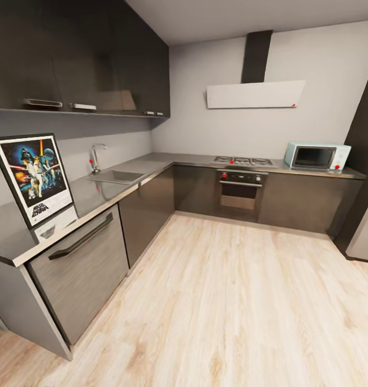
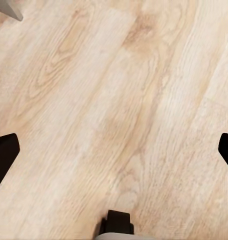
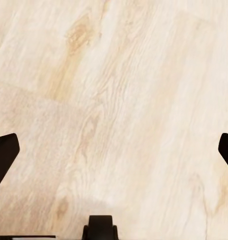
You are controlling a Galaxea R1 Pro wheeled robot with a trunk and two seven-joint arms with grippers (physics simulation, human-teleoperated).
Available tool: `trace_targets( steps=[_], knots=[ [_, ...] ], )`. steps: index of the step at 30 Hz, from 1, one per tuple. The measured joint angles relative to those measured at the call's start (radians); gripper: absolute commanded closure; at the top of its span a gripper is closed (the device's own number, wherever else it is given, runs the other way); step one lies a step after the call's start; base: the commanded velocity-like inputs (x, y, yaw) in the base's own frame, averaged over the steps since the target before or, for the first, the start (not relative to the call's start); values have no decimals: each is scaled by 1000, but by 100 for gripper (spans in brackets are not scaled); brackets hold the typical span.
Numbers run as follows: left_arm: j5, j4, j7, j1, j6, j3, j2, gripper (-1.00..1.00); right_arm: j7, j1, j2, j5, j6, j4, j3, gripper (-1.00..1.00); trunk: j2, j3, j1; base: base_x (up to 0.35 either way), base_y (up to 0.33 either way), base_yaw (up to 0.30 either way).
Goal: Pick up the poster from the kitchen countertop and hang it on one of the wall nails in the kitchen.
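Grey tabletop (image 1: 151,166) was seen carrying the poster (image 1: 34,177), standing upright clear of the wall and untouched, while left tool (image 2: 114,150) and right tool (image 3: 114,150) were held apart, empty, over wooden floor (image 1: 232,301).

A pale wood floor (image 3: 119,100) is seen under the right gripper (image 3: 114,150). The boards are run from about 7 o'clock up to 1 o'clock. A brown knot is seen near 11 o'clock. One dark finger (image 3: 4,155) is seen at 9 o'clock and the other at 3 o'clock, set far apart, with only floor between them. Nothing is held. A dark part of the gripper is seen at 6 o'clock.
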Motion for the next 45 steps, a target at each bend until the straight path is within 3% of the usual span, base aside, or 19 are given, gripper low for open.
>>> trace_targets(
  steps=[13, 26, 45],
  knots=[
    [1, 0, 0, 0, 0, 2, 0, -100, -4, 0, 6, 0, -3, 0, 1, -100, 0, -5, 0, 17, 296, 230],
    [0, 0, 0, 0, -1, 0, 0, -100, -5, 0, 7, 1, -3, -1, 1, -100, 0, -12, 0, -5, 122, 266],
    [0, 0, 0, 0, 0, 4, 0, -100, -6, 0, 7, 1, -3, -2, 1, -100, 0, -21, 0, -129, 280, 266]
  ],
)
